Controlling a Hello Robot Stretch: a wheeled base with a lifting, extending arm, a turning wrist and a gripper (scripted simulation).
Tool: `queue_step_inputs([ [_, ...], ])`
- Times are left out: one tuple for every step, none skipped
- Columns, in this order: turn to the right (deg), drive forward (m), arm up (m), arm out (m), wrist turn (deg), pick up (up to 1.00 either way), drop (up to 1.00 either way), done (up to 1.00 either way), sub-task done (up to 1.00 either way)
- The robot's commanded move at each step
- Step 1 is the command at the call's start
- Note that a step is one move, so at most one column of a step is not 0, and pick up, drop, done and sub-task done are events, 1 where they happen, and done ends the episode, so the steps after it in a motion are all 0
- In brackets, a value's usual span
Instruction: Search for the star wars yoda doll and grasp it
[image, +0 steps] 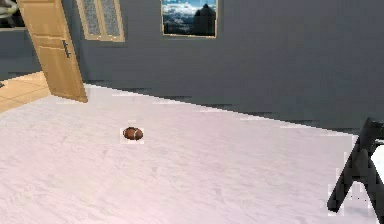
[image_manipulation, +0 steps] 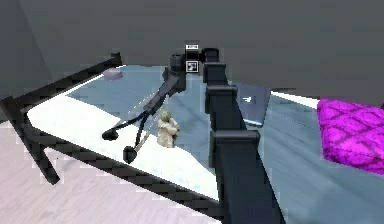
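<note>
Arm side view: the yoda doll (image_manipulation: 166, 128) sits on the bed (image_manipulation: 70, 110), toward its near rail. The gripper (image_manipulation: 122, 138) reaches over the bed close to the doll, probably to grasp it. Its fingers stand open.

A black-framed bed (image_manipulation: 70, 110) with a pale sheet stands on whitish carpet (image: 220, 160) by a grey-blue wall (image: 290, 55). Well apart from the bed, a wooden door (image: 50, 45), a window (image: 101, 18) and a picture (image: 190, 17) line that wall.
</note>
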Motion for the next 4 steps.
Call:
queue_step_inputs([
  [0.0,0.0,0.0,0.0,45.0,0.0,0.0,0.0,0.0],
  [0.0,0.0,0.0,0.0,45.0,0.0,0.0,0.0,0.0],
  [0.0,0.0,0.0,0.0,24.0,0.0,0.0,0.0,0.0],
  [0.0,0.0,-0.3,0.0,0.0,0.0,0.0,0.0,0.0],
])
